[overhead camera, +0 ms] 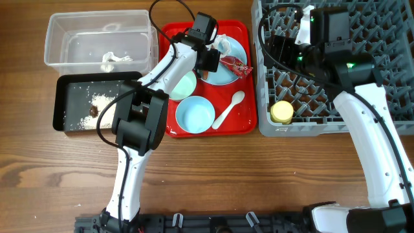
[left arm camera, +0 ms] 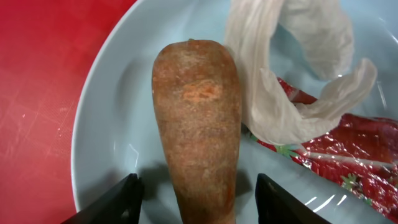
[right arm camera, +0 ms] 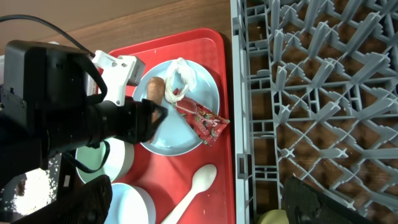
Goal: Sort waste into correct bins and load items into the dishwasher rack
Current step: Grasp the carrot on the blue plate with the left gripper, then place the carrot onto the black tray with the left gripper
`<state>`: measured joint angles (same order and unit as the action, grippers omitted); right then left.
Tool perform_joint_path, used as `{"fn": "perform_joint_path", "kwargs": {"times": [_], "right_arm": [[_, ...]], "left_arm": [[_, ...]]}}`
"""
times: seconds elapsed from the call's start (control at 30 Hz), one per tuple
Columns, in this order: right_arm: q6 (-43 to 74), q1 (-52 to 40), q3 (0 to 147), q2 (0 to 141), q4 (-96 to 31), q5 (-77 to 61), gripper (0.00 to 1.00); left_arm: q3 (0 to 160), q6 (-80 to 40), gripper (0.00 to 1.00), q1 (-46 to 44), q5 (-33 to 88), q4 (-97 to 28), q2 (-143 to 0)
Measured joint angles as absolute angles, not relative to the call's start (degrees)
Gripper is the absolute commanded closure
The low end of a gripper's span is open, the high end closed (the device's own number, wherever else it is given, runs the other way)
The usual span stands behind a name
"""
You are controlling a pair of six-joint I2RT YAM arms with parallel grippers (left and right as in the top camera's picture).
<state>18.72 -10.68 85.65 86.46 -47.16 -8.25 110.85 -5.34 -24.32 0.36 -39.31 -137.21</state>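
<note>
The orange carrot-like stick (left arm camera: 199, 124) lies on the light blue plate (left arm camera: 106, 130) beside crumpled white tissue (left arm camera: 292, 74) and the red snack wrapper (left arm camera: 348, 149). My left gripper (left arm camera: 196, 202) is open, one finger on each side of the stick's near end, low over the plate (overhead camera: 228, 76). My right gripper (right arm camera: 199, 205) is open and empty, hovering above the left edge of the grey dishwasher rack (overhead camera: 336, 97). The yellow cup (overhead camera: 281, 111) sits in the rack. The white spoon (overhead camera: 228, 109), pale green bowl (overhead camera: 184, 84) and light blue bowl (overhead camera: 194, 114) rest on the red tray (overhead camera: 246, 123).
The clear tub (overhead camera: 65, 39) at the back left holds a piece of tissue (overhead camera: 113, 60). The black tray (overhead camera: 71, 87) in front of it holds rice grains (overhead camera: 102, 103) and a brown lump (overhead camera: 94, 111). The left arm stretches across the red tray.
</note>
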Motion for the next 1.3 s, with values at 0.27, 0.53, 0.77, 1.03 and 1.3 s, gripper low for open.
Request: {"fn": "perform_joint_path", "kwargs": {"times": [0.27, 0.53, 0.77, 1.03, 1.3], "right_arm": [[18.72, -10.68, 85.62, 86.48, -47.16, -8.25, 0.11], [18.09, -10.68, 85.65, 86.48, -47.09, -8.25, 0.11], [18.06, -10.68, 85.62, 86.48, -47.24, -8.25, 0.10], [18.09, -10.68, 85.62, 86.48, -47.22, -8.25, 0.10], [18.09, -10.68, 85.65, 86.48, -47.62, -8.25, 0.10]], "left_arm": [[110.87, -5.19, 0.96, -24.27, 0.36, -38.92, -137.32], [110.08, -9.39, 0.96, -23.40, 0.56, -49.45, -122.56], [111.42, -23.35, 0.96, -14.83, -12.23, -79.33, -99.11], [97.51, -60.20, 0.87, -2.76, -21.87, -81.19, -99.68], [69.63, -74.59, 0.88, -1.93, -22.52, -45.21, -100.71]]}}
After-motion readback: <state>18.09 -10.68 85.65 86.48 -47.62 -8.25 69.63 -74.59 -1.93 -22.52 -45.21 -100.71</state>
